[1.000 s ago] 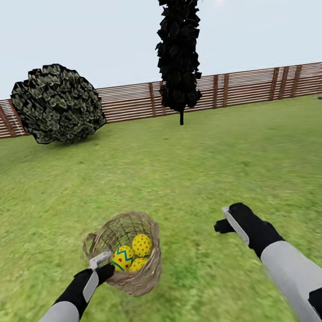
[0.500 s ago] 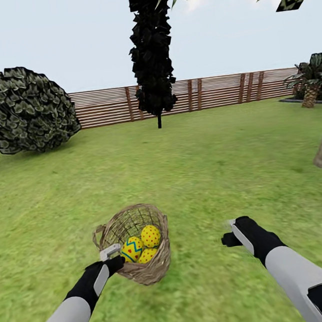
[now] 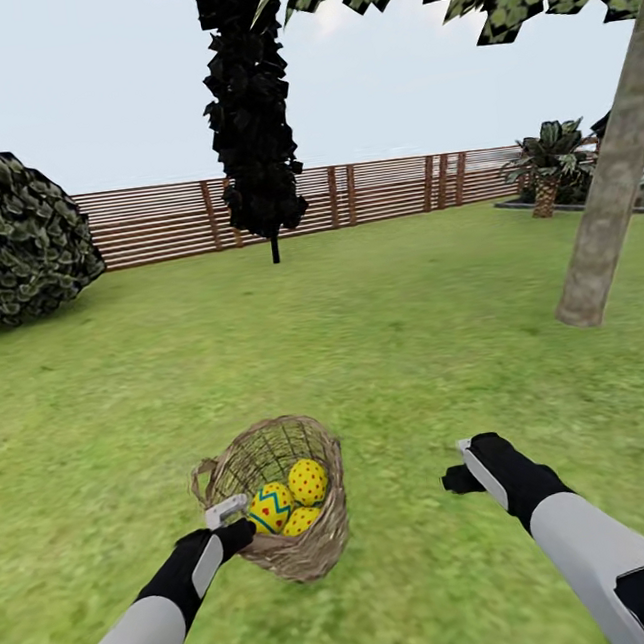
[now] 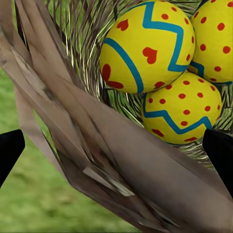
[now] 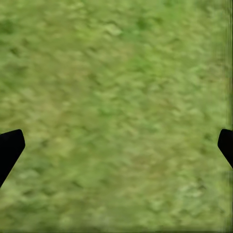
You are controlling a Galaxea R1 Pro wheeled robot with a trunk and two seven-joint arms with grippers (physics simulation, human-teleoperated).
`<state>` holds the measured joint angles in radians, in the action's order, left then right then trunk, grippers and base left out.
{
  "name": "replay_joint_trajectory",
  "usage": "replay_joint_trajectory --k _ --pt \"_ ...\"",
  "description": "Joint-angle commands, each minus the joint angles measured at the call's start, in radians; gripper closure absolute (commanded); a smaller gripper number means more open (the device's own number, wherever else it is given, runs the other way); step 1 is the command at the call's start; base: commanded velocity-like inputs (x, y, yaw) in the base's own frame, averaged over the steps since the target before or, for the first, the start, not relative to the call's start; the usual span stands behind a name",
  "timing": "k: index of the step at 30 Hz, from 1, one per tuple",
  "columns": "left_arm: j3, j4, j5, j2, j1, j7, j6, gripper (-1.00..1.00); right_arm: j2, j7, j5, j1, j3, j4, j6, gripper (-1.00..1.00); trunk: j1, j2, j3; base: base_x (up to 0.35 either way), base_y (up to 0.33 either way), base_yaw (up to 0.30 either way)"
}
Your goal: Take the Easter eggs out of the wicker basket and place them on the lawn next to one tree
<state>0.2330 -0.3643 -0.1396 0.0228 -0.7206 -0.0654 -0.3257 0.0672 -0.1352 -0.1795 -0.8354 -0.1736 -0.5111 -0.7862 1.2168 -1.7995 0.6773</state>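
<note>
At the far left of the head view a round dark-leaved bush (image 3: 10,244) stands in front of the slatted fence (image 3: 149,222), well away from the work. Nearer, the left end effector (image 3: 235,519) meets the wicker basket (image 3: 323,538) at its near rim; in the left wrist view the two fingertips sit wide apart with the woven wall between them, so it looks to be holding the rim. The basket is held above the lawn (image 3: 364,337), tilted towards the robot, and all three Easter eggs (image 3: 307,481) lie inside it, touching one another, a zigzag-banded one closest to the gripped edge. Further back, a dark narrow tree (image 3: 251,109) stands in front of the fence. The right end effector (image 3: 459,466) hangs free over bare grass, fingers spread, holding nothing. To the right rises the tree (image 3: 604,197), its thick grey-brown trunk leaning up under a blocky canopy, with open grass around its foot. The sensible way on is to steady the basket with the left arm, reach the right in from above for the topmost dotted egg, close gently on its middle, and keep all three drops beside that one trunk.
</note>
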Motion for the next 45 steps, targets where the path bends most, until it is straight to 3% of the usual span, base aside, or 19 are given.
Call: replay_joint_trajectory --k 1,27,30,42,45 --pt "0.004 -0.004 -0.014 0.005 0.0 -0.005 -0.005 1.0 0.002 -0.009 -0.012 -0.001 -0.008 -0.001 -0.004 -1.0 0.0 -0.001 0.001 0.0 0.0 -0.3" --pt "0.005 -0.004 -0.015 0.017 0.0 -0.002 0.004 1.0 0.004 -0.009 -0.017 -0.001 -0.003 -0.001 -0.005 -1.0 0.0 -0.001 -0.003 0.0 0.0 -0.3" --pt "0.005 -0.002 -0.015 0.032 0.0 -0.001 0.004 1.0 0.003 -0.009 -0.016 -0.001 -0.004 -0.001 -0.005 -1.0 0.0 -0.001 -0.004 0.0 0.0 -0.3" --pt "0.005 -0.002 -0.015 0.039 0.0 -0.004 0.008 1.0 0.009 -0.011 -0.01 -0.001 -0.006 -0.003 -0.007 -1.0 0.0 -0.001 -0.009 0.0 0.0 -0.256" --pt "0.005 0.0 -0.015 0.055 0.0 -0.004 0.027 1.0 0.01 -0.011 -0.012 -0.001 -0.005 -0.003 -0.007 -1.0 0.0 -0.001 -0.009 0.0 0.0 -0.001"
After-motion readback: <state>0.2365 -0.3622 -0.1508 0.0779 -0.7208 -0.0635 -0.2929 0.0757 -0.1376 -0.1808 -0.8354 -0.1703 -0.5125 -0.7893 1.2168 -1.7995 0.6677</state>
